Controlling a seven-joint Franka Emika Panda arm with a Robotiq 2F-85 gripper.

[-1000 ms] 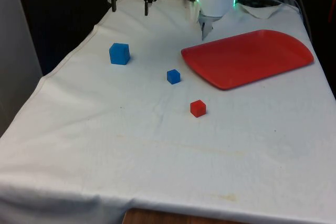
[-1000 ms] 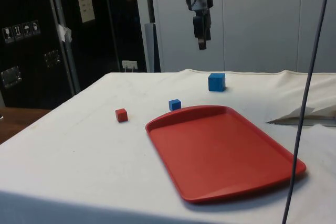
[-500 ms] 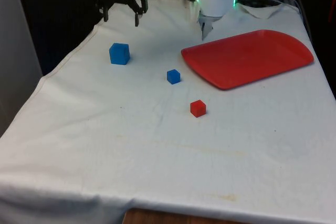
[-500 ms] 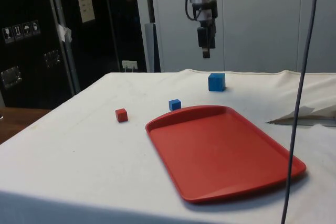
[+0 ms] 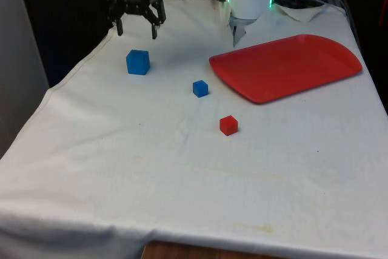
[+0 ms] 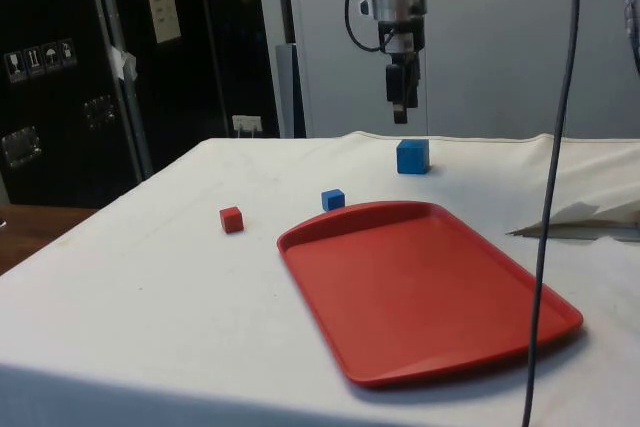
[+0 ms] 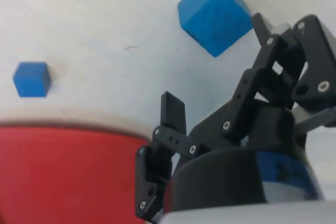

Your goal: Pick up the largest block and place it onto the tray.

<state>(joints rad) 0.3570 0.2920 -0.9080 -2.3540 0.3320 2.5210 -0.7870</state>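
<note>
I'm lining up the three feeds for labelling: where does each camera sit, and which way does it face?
Front view: across the table toward the arm; open gripper above the large blue block.
Side view: from the table's side; gripper over the block, tray nearest.
Wrist view: looks down past the fingers.
All share the block.

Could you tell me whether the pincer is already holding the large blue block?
No, the open pincer hangs empty above the large blue block, which sits untouched on the white cloth.

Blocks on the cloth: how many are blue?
2. The large blue block sits toward the front view's left, under the open end effector. The small blue block lies near the red tray.
</note>
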